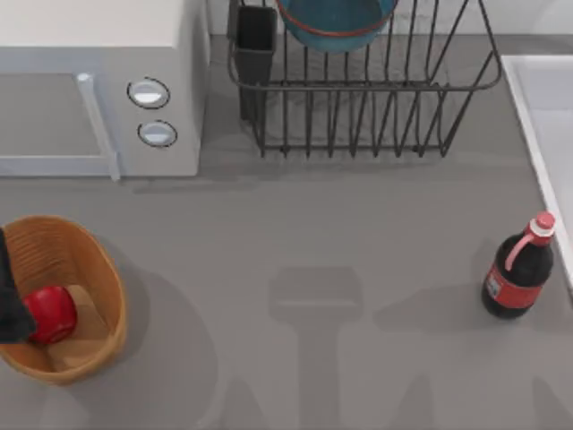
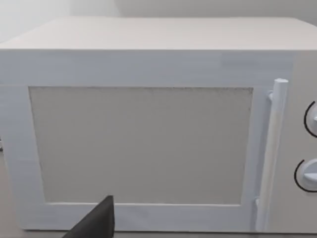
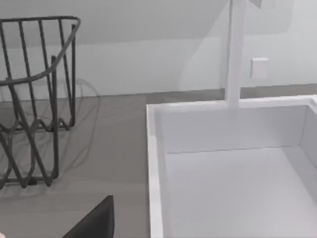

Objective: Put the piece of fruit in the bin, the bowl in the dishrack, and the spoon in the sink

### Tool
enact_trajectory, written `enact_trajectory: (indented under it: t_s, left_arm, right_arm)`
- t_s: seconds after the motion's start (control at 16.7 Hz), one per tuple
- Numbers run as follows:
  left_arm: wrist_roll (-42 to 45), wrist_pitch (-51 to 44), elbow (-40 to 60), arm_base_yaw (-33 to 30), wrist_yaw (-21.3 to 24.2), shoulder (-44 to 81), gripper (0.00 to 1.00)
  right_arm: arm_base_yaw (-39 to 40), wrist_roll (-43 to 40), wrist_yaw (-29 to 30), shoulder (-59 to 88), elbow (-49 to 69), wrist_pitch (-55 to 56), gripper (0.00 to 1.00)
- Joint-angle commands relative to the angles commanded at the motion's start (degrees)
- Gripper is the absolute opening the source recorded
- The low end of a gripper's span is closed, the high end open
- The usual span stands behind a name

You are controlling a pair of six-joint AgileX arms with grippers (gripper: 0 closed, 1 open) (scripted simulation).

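At ten o'clock on the grey table (image 1: 313,233) stands one white microwave (image 1: 89,90), the largest thing, with two round knobs (image 1: 149,92) on its front. One dark wire dishrack (image 1: 358,116) sits at twelve o'clock, just beside the microwave. One pale sink (image 1: 546,116) runs along the three o'clock edge; the right wrist view shows its raised rim and one white upright post (image 3: 235,49) behind it.

One blue-teal bowl (image 1: 336,22) with a reddish-brown rim sits inside the dishrack, at the rack's far side. One orange-tan bin (image 1: 98,269) rests at eight o'clock, well apart from the rack. One dark bottle (image 1: 515,282) with a red cap stands at four o'clock, near the sink's rim. One black utensil cup (image 1: 255,45) occupies the rack's corner nearest the microwave. One red piece of fruit (image 1: 54,313) lies on the bin's flat bottom, towards the bin's nine o'clock wall.

The left gripper (image 1: 11,305) is a dark shape over the bin's nine o'clock side, its edge meeting the fruit; whether it is released or clenched I cannot tell. The right gripper (image 3: 96,220) appears as a dark tip over the table between rack and sink, touching nothing visible; its grip cannot be told either.
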Motion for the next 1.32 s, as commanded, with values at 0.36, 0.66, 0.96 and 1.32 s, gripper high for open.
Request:
enact_trajectory:
  t_s: [0.36, 0.66, 0.96, 1.32]
  left_arm:
    - [0.00, 0.00, 0.00, 0.00, 0.00, 0.00, 1.00]
    - [0.00, 0.00, 0.00, 0.00, 0.00, 0.00, 1.00]
    - [0.00, 0.00, 0.00, 0.00, 0.00, 0.00, 1.00]
    - [0.00, 0.00, 0.00, 0.00, 0.00, 0.00, 1.00]
  right_arm:
    - [-9.26, 5.02, -0.09, 27.62, 16.93, -21.84, 1.00]
    - [-16.46, 8.33, -0.41, 55.85, 31.28, -40.72, 1.00]
    - [-21.87, 10.73, 0.19, 70.25, 41.73, -52.99, 1.00]
    - [-22.46, 11.03, 0.35, 71.68, 43.29, -54.48, 1.00]
